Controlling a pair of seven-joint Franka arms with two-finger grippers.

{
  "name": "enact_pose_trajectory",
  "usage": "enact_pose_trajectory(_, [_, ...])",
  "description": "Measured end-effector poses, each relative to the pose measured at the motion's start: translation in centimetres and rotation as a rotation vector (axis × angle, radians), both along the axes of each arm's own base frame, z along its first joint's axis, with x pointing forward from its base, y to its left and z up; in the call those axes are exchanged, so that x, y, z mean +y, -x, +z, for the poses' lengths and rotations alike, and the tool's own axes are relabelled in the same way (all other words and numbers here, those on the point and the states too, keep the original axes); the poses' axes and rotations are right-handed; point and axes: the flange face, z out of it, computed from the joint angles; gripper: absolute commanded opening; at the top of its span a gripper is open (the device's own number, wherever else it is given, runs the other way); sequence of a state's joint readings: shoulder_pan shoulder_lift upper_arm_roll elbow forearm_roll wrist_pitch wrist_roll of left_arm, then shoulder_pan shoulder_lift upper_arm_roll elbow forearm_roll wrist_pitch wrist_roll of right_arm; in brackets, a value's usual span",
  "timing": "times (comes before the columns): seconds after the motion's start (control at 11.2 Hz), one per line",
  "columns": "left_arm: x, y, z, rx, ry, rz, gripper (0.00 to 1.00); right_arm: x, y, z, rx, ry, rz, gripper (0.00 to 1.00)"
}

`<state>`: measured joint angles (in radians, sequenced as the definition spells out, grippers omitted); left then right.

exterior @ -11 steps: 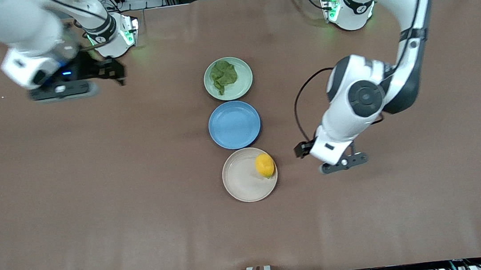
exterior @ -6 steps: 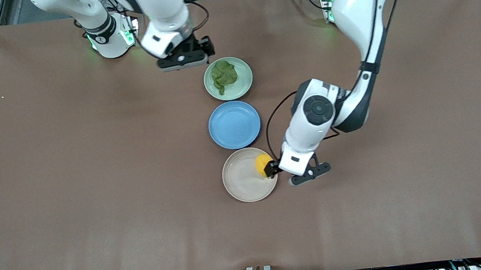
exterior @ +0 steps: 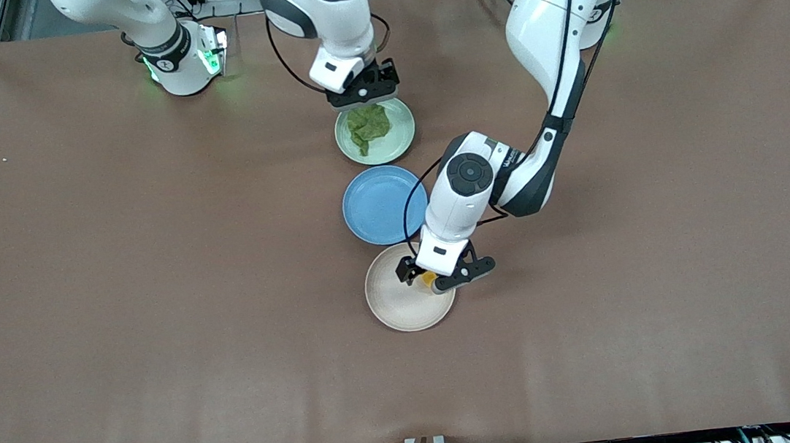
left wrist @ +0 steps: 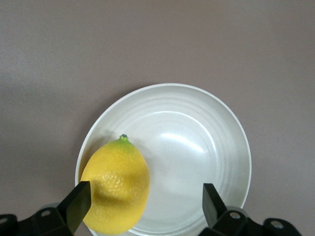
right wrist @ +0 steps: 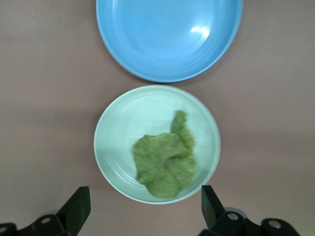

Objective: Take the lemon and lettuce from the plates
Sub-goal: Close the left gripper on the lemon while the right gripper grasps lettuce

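Note:
The yellow lemon point(left wrist: 115, 189) lies in the beige plate point(left wrist: 197, 147) by its rim. My left gripper point(left wrist: 145, 206) is open above it, with one finger point(left wrist: 76, 204) next to the lemon. In the front view the left gripper point(exterior: 437, 276) covers most of the lemon point(exterior: 429, 278) on the beige plate point(exterior: 396, 306). The dark green lettuce point(right wrist: 165, 162) lies in the pale green plate point(right wrist: 118, 137). My right gripper point(right wrist: 145, 209) is open and empty. In the front view it point(exterior: 361, 94) hangs over the edge of the green plate point(exterior: 397, 140) beside the lettuce point(exterior: 367, 127).
An empty blue plate point(exterior: 382, 204) sits between the two plates, in one row with them; it also shows in the right wrist view point(right wrist: 167, 34). The left arm's elbow hangs over the table beside the blue plate. Brown tabletop lies all round.
Both arms have swung in toward the middle. The left gripper came over the lemon on the beige plate. The right gripper came from the table's end to the green plate.

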<state>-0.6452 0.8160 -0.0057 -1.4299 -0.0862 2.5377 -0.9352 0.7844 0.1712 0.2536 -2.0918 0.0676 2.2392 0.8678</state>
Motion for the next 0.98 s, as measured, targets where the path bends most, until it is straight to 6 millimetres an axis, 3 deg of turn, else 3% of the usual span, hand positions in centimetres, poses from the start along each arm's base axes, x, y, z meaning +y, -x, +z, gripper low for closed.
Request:
enact_pose_trajectory(0.18, [0.3,-0.2,-0.5,0.003,-0.007,0.004,1.0,1.5,1.6,-3.8,-0.031,0.047,0.006,0.92])
enact_pose_trajectory(0.36, [0.6,-0.2,-1.5,0.013,-0.017,0.007,1.0,1.7,1.9,-6.4,-0.037,0.077,0.014,0.88])
enact_pose_trajectory(0.98, [0.7,0.0,-3.1,0.029,-0.03,0.007,1.0,1.2,3.0,-12.6,-0.095,0.111,0.069,0.88])
